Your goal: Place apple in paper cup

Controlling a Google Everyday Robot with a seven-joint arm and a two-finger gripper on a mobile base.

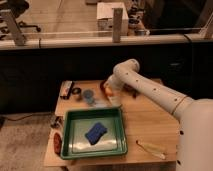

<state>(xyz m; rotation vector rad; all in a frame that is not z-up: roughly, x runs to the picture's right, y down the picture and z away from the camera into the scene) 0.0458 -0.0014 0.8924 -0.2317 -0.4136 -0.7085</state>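
Tool (111, 95) low at tabletop (150, 120) far edge, just behind green tray (70, 150); finger state cannot tell. Apple (108, 91) at tool. Paper cup (114, 101) apparently beneath, unclear. Advise centring over rim before release.

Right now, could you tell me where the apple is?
The apple sits at the table's far edge, right of the blue-grey cup, with the gripper at it.

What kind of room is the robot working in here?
Likely a lab or office test area: a small wooden table holding a green tray, a glass partition behind, office chairs beyond. The gripper hangs at the table's back edge.
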